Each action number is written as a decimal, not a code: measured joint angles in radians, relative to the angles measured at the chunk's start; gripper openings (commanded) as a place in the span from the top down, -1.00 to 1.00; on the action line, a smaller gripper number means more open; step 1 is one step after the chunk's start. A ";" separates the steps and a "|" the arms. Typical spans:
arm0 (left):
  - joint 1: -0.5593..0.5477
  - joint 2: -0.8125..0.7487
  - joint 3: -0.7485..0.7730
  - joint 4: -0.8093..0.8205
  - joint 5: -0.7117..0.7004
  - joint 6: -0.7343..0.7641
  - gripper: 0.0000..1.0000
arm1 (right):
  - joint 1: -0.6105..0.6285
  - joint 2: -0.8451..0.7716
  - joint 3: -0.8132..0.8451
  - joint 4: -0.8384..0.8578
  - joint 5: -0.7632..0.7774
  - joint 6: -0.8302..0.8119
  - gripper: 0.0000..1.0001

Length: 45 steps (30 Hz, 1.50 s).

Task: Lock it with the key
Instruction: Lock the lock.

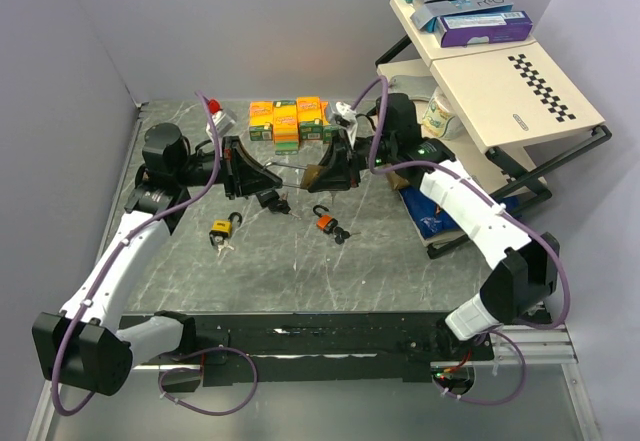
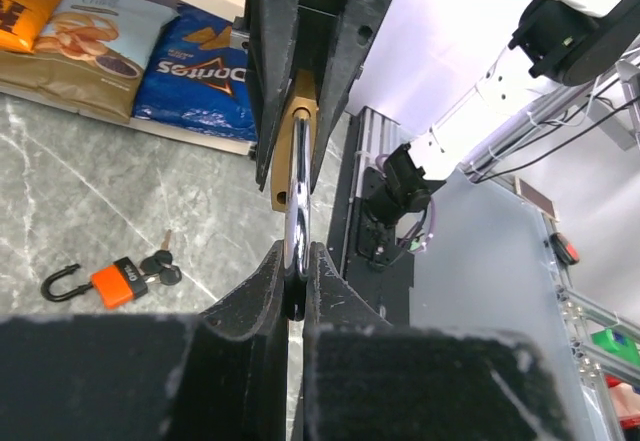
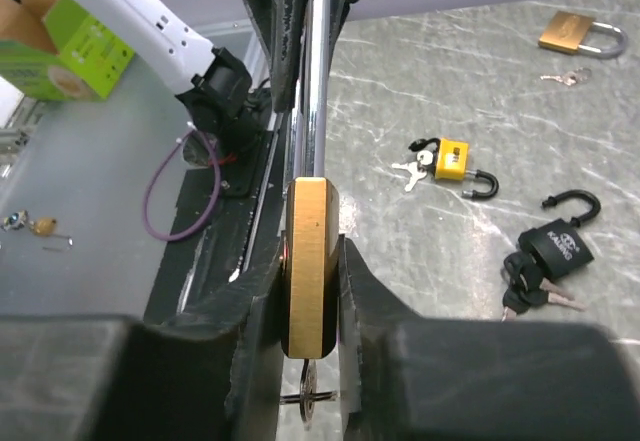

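The brass padlock (image 1: 312, 173) is in the air above the table (image 1: 400, 281), between the two claws. The left gripper (image 2: 297, 271) is pressed together on its steel shackle (image 2: 296, 211). The right gripper (image 3: 310, 271) pinches the brass body from both sides, and a key (image 3: 306, 406) sticks out under it. An orange padlock (image 1: 325, 223) and a yellow padlock (image 1: 220, 229) lie on the table, apart from both claws.
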<state>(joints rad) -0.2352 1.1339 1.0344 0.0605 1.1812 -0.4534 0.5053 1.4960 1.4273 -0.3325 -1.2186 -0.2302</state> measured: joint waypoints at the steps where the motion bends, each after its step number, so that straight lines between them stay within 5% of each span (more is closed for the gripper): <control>1: 0.000 -0.003 0.000 -0.004 -0.001 0.008 0.98 | 0.000 0.010 0.009 -0.006 -0.005 0.002 1.00; 16: -0.021 -0.011 0.002 -0.067 -0.004 0.159 0.98 | 0.005 0.034 0.021 0.001 -0.068 0.141 1.00; 43: -0.053 0.153 0.033 -0.013 0.056 0.175 0.98 | 0.001 0.077 -0.016 0.122 -0.058 0.279 1.00; 44: -0.053 0.156 0.033 -0.014 0.060 0.175 0.89 | 0.001 0.079 -0.021 0.125 -0.058 0.283 1.00; 45: -0.053 0.161 0.033 -0.016 0.064 0.174 0.60 | 0.001 0.079 -0.026 0.126 -0.059 0.287 1.00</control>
<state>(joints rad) -0.2886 1.2949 1.0676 0.0448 1.2453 -0.2790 0.5060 1.5753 1.4017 -0.2062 -1.2774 0.0570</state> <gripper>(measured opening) 0.074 0.297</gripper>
